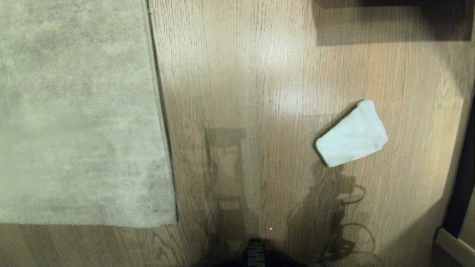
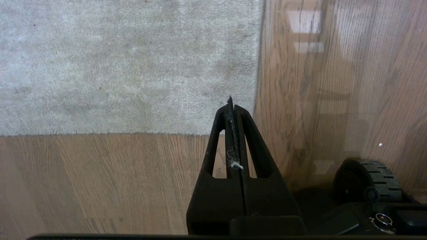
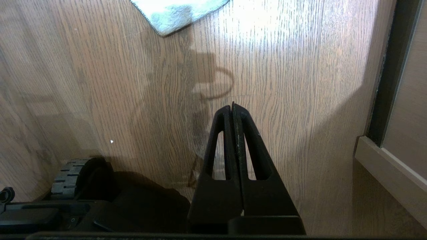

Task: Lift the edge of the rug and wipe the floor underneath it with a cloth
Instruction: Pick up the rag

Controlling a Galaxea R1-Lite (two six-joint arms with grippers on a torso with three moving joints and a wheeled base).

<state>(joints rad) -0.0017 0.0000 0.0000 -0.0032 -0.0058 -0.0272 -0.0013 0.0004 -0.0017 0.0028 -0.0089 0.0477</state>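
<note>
A pale baseboard [image 1: 454, 246] runs along the near right corner, with a dark vertical strip [image 1: 464, 178] rising beside it on the right. A dark furniture edge [image 1: 389, 3] casts a broad shadow at the far right.

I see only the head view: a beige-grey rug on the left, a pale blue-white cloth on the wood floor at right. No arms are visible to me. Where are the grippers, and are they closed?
Observer: The left gripper is shut and empty, hanging above the corner of the mottled beige-grey rug edge.
Operator: And the right one?
Observer: The right gripper is shut too, above bare wood-grain floor, apart from the fluffy pale blue-white cloth.
Operator: Anything on the fingers?
Observer: A white lint tuft clings between the left fingers.
</note>
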